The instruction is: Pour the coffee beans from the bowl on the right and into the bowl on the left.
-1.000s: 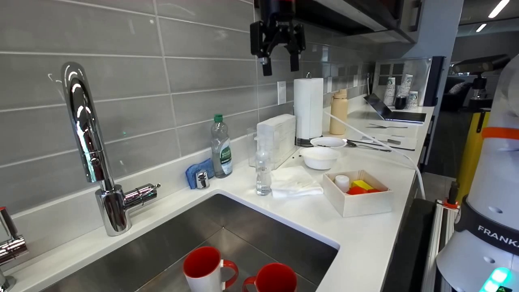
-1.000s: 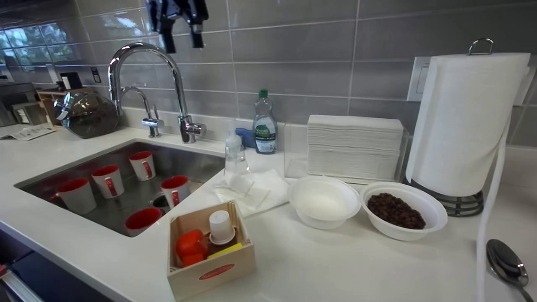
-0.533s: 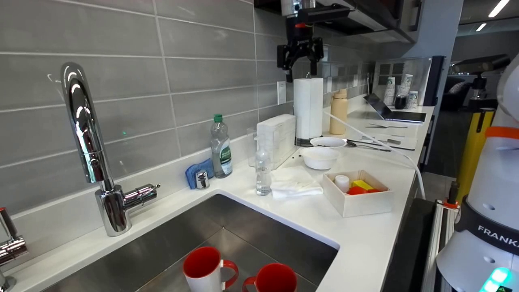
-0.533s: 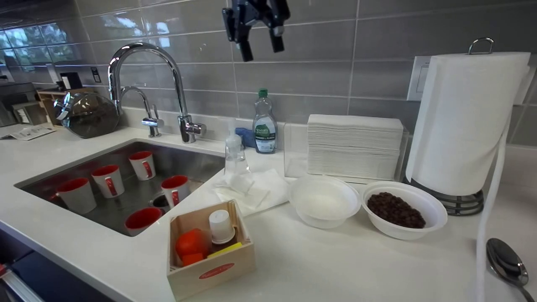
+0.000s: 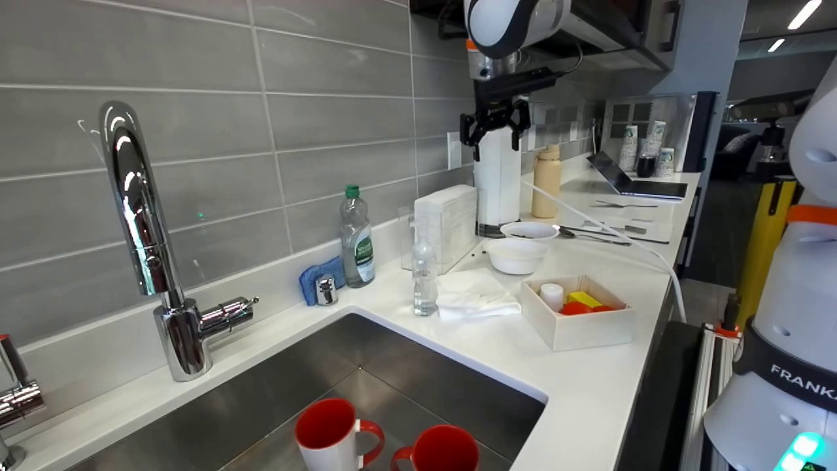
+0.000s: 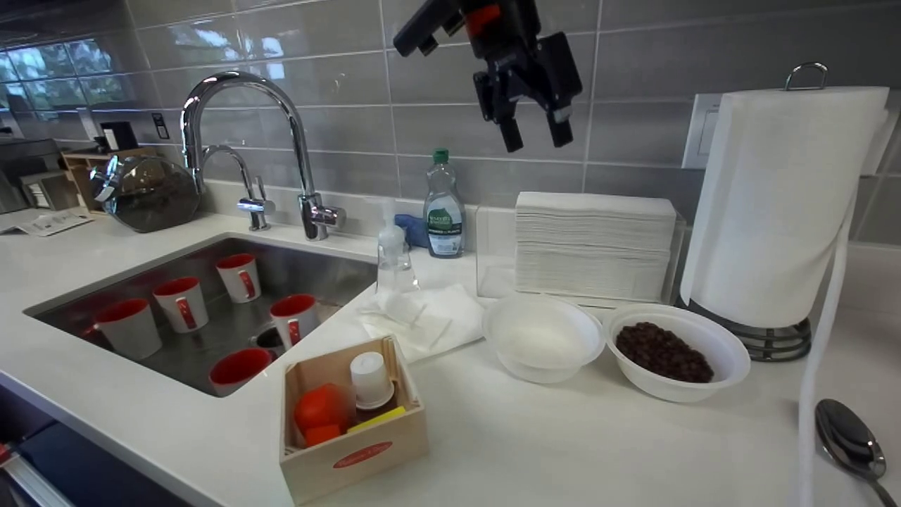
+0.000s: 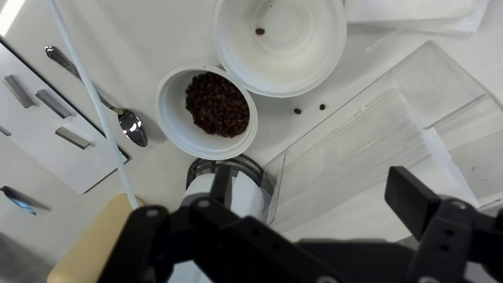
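Note:
A white bowl (image 6: 669, 389) holds dark brown coffee beans (image 6: 664, 352) and stands on the counter on the right. An almost empty white bowl (image 6: 542, 370) stands close on its left. In the wrist view the bean bowl (image 7: 173, 106) touches or nearly touches the other bowl (image 7: 283, 74), which has one bean inside. Both bowls also show in an exterior view (image 5: 516, 260), where the beans are mostly hidden. My gripper (image 6: 537, 134) is open and empty, high above the counter in front of the tiled wall. Its fingers (image 7: 314, 190) are wide apart in the wrist view.
A paper towel roll (image 6: 781, 211) stands behind the bean bowl. A napkin holder (image 6: 595, 246) stands behind the bowls. A white cable (image 6: 823, 338) and a spoon (image 6: 850, 440) lie to the right. A wooden box (image 6: 355, 451) and a sink (image 6: 218, 317) with mugs are left.
My gripper has moved right and down toward the bowls, from above the sink side to above the napkin holder. It stays open. The bowls have not moved.

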Robot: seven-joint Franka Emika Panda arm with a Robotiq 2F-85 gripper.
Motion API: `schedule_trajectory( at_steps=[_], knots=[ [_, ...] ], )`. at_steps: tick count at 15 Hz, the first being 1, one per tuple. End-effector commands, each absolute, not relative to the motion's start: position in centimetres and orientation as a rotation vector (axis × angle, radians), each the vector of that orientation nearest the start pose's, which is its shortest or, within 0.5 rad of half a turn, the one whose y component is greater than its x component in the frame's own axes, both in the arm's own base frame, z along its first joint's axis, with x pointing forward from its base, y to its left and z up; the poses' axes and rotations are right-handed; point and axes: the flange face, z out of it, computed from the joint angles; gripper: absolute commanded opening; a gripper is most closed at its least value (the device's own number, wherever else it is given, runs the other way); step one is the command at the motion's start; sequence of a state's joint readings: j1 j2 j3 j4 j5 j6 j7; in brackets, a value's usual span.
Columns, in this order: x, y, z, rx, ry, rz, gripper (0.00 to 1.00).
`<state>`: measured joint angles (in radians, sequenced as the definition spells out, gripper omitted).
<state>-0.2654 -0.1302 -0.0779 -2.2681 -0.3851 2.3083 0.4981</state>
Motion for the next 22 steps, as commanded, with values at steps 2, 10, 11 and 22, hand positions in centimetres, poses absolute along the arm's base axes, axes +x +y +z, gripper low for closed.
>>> schedule_trajectory(
  at_steps=[2,10,11,22],
  knots=[
    [52.1,-20.0,38.6,-3.269,1.200,-0.267,1.00],
    [55.6,-25.9,32.3,-3.297,1.384,-0.046,1.00],
    [55.8,-26.5,31.7,-3.299,1.399,-0.024,1.00],
    [54.6,-30.4,25.2,-3.272,1.501,0.090,1.00]
  ],
)
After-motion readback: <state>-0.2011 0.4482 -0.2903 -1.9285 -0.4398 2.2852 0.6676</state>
